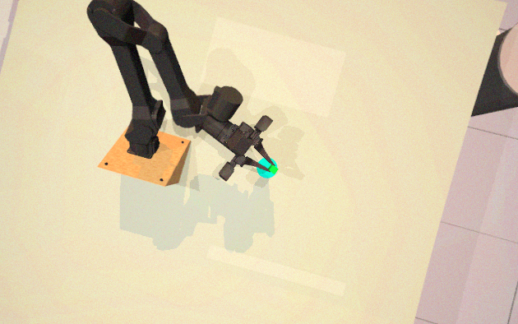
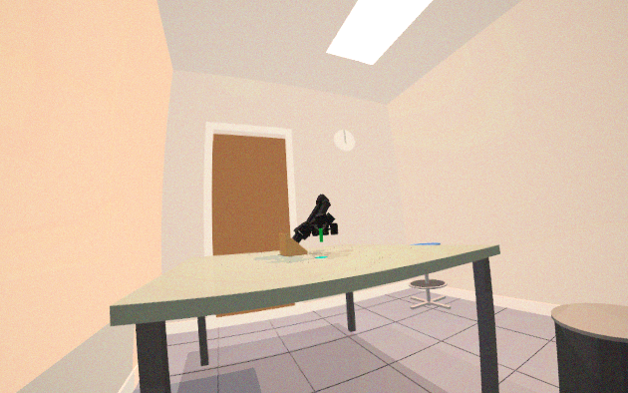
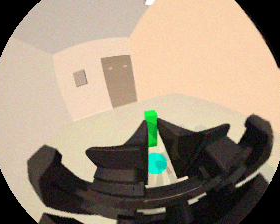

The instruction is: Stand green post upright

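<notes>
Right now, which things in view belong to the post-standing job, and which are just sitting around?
Part of the job:
- green post, held upright, off the table
- cyan circle, below the post
- gripper, shut on the post

Just there:
- wooden base block under the arm
- blue thing at the table's far edge
- round bin, stool, door, clock

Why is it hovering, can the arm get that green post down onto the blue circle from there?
Probably yes. The tool grips the post upright above the circle, with only open air between them.
</notes>
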Motion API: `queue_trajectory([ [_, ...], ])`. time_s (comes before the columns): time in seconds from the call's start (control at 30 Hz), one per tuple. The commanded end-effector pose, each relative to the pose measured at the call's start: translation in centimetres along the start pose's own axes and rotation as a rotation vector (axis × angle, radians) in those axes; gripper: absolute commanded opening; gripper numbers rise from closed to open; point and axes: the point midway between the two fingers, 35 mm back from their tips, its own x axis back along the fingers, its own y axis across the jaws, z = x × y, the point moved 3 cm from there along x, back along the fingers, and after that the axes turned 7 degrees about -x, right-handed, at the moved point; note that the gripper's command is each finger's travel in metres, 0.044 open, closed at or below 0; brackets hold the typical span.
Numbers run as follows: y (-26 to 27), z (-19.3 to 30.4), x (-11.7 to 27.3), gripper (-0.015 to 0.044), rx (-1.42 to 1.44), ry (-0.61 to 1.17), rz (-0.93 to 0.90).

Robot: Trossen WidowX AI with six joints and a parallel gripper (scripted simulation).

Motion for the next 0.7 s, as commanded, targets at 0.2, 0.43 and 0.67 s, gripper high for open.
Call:
queue_trajectory([
  [0.2,-0.7,2.4,0.0,0.0023,-0.002,0.003,0.010],
  [0.43,-1.0,3.9,0.1,0.0023,-0.002,0.002,0.009],
  [0.67,-1.3,5.2,0.4,0.0023,-0.001,0.000,0.008],
])
